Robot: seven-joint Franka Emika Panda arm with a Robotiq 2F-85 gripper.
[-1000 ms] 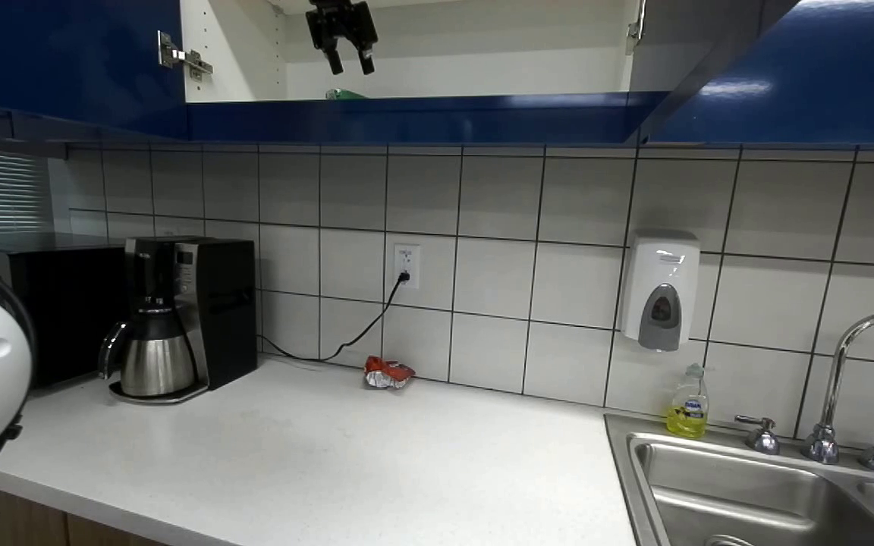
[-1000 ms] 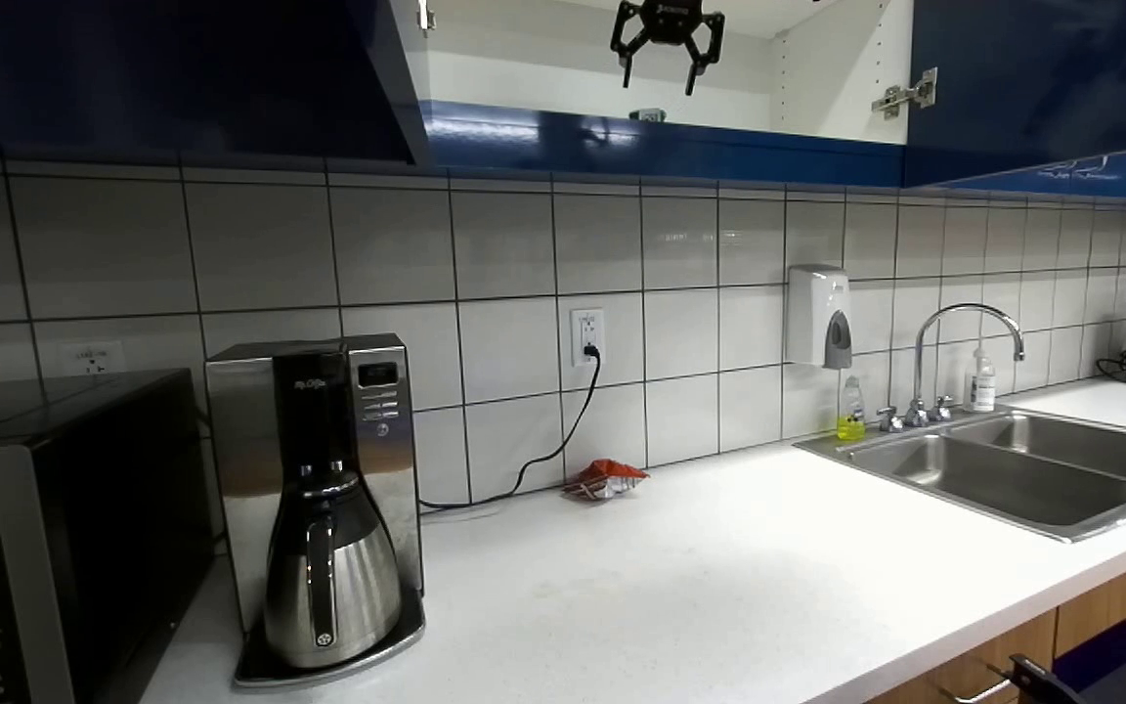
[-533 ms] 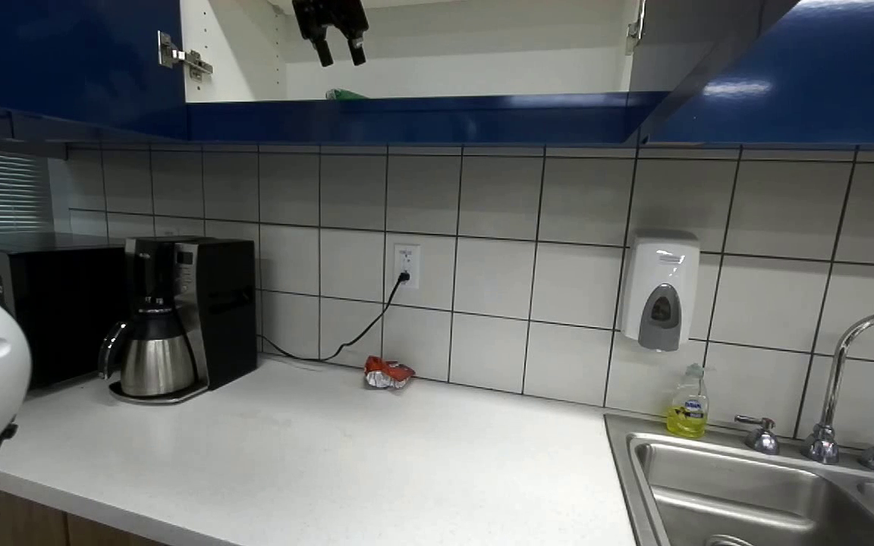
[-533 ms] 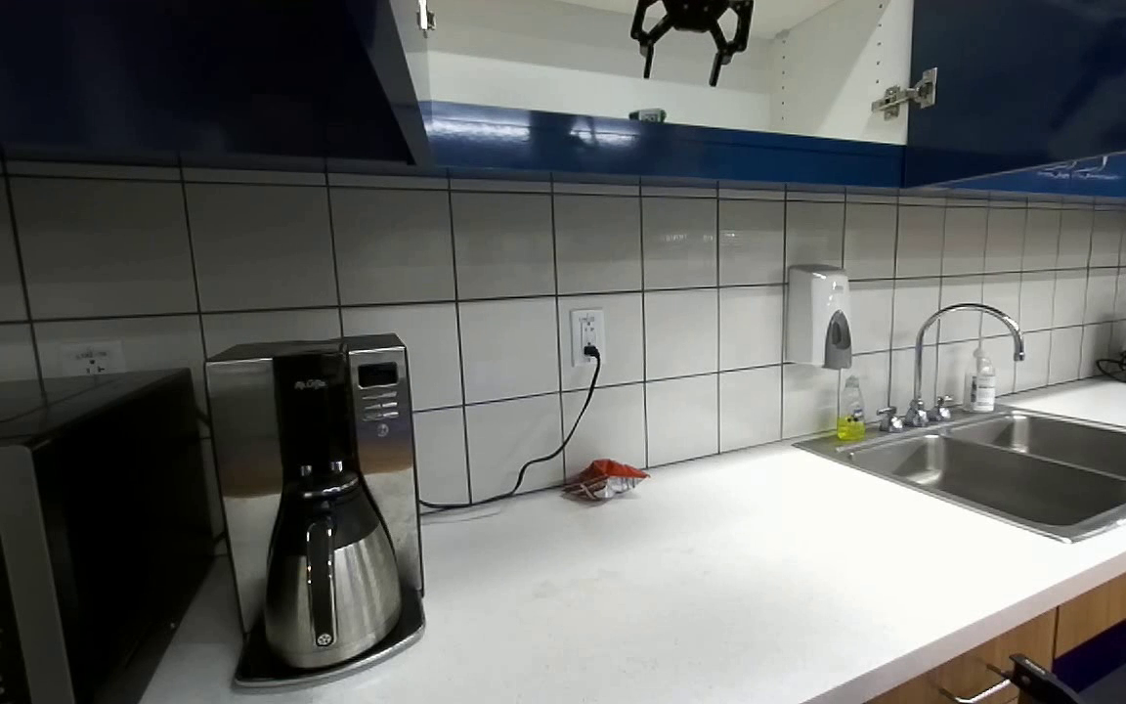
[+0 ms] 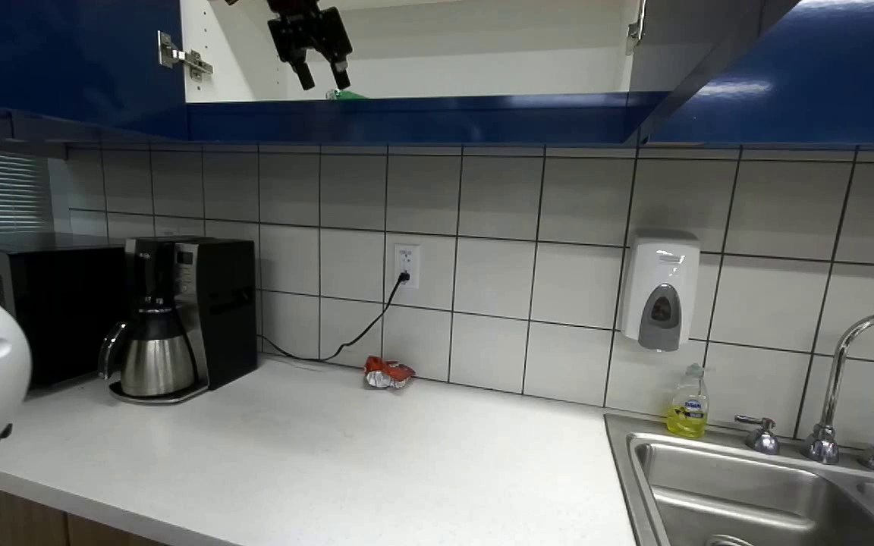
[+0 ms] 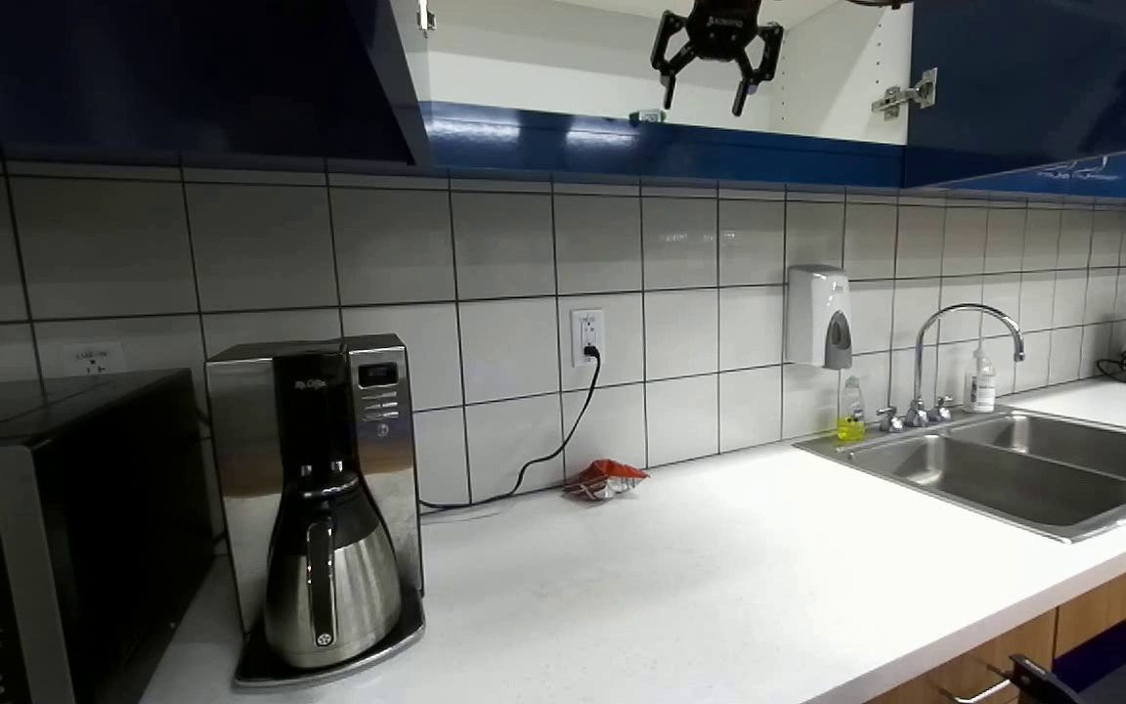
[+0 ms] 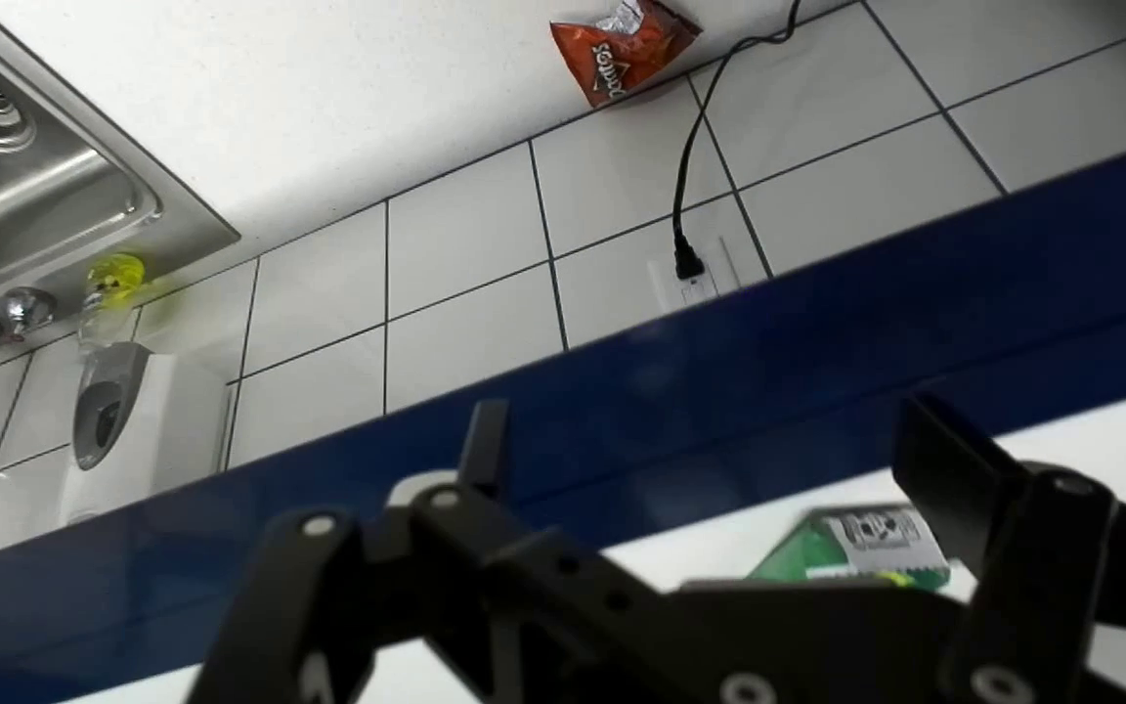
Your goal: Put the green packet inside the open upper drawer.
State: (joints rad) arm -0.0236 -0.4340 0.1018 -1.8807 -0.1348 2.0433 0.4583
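The green packet (image 7: 802,550) lies on the white cabinet floor, just inside the dark blue front edge. Its white label faces the wrist camera, and my gripper's body hides its lower part. Only its top shows over the edge in both exterior views (image 5: 349,95) (image 6: 648,115). The open upper drawer is an overhead cabinet with a pale interior and a blue frame (image 5: 437,117), also in the wrist view (image 7: 622,411). My gripper (image 5: 324,82) is open and empty, above the cabinet edge near the packet; its fingers stand wide apart in the wrist view (image 7: 710,450) and in an exterior view (image 6: 705,104).
Blue cabinet doors (image 5: 65,61) (image 6: 1042,88) stand open at the sides. Below, on the white counter (image 5: 376,455), are a coffee maker (image 5: 209,311), a red chip bag (image 5: 388,372) and a microwave (image 6: 84,508). A sink (image 5: 740,485) and soap dispenser (image 5: 662,288) are beside it.
My gripper lowers, shifting left in an exterior view and right in the opposite view. It stays open. The packet stays in the same place.
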